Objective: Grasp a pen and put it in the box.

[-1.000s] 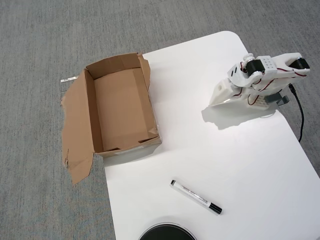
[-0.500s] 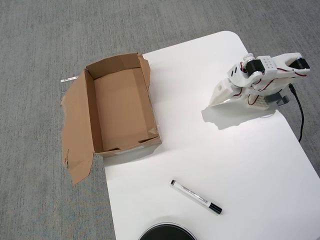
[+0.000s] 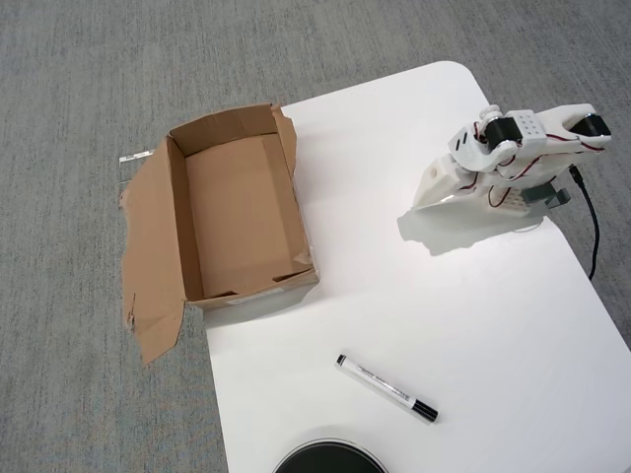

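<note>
Fingers (image 3: 426, 195) stayed still, pen (image 3: 386, 388) unmoved on table (image 3: 513, 325)

We are seeing a matt corrugated-cardboard box (image 3: 240, 209) overhanging a smooth white tabletop (image 3: 444, 305), above rough grey carpet (image 3: 79, 89).

Dark print on the pen (image 3: 386, 388) seems unreadable.

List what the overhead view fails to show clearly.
1. Gripper: the folded arm is seen from above, so open or shut cannot be told.
2. Pen: its print is too small to read.
3. Black round object: cut off by the bottom edge.
4. Box: its near walls hide the floor strip behind them.
</note>
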### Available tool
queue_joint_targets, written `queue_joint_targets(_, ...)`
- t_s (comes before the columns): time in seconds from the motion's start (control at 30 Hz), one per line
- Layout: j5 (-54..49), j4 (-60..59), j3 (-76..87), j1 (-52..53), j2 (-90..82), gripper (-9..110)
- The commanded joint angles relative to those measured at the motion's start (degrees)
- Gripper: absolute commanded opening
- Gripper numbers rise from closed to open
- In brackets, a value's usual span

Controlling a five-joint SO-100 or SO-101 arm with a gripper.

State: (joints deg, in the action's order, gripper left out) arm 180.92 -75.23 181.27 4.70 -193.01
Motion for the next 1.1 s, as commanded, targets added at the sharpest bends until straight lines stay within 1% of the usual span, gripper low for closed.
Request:
queue_joint_targets(0.0,0.0,-0.2,-0.3,-0.4,-3.3,1)
queue_joint_targets(0.27,-0.1,-0.2,-7.4,-0.4,-3.2,1)
queue_joint_targets(0.9,-0.4,-0.2,-31.4,-0.5,-2.3,1)
queue_joint_targets(1.07,-0.4,-0.2,-37.2,-3.8,-1.8,1)
